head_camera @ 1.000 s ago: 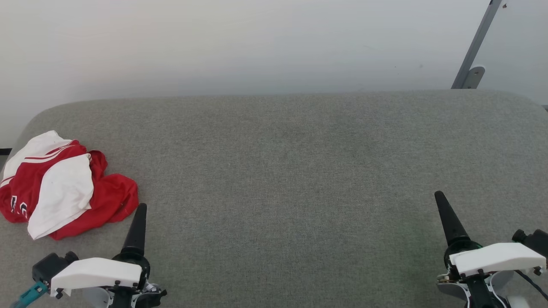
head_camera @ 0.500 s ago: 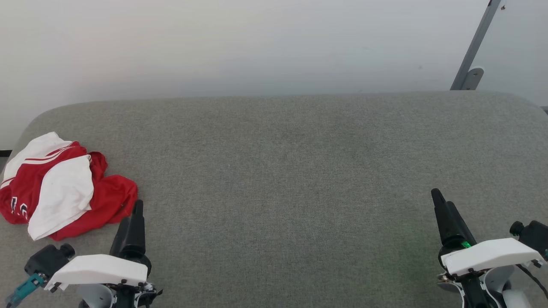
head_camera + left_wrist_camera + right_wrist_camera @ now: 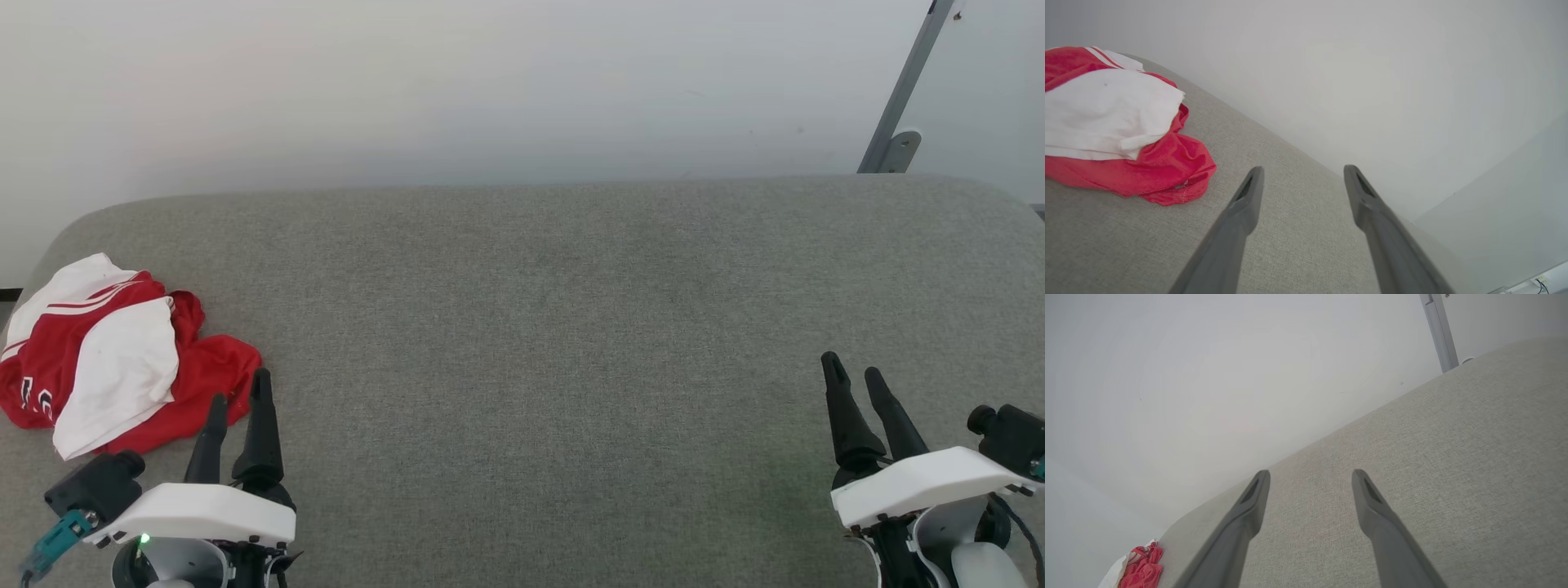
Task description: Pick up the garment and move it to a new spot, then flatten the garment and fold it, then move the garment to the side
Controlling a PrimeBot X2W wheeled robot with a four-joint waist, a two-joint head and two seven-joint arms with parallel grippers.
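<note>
Left pincer (image 3: 239,385) spread and empty, tips just beside the garment (image 3: 122,359); pick not yet made.

Right pincer (image 3: 851,365) also spread and empty, well apart at the far right of the grey padded worktop (image 3: 531,327). The garment lies crumpled at the worktop's left end, white sleeve over red body, close to the left edge. My call: bring the left pincer over the near red fold, drop in, pinch a thick bunch rather than the loose sleeve, and lift clear before carrying it to the bare middle. Thin fabric will likely drape and drag. Main risk is nudging the heap off the left edge. The metal post (image 3: 898,122) behind the far right corner is no obstacle.
</note>
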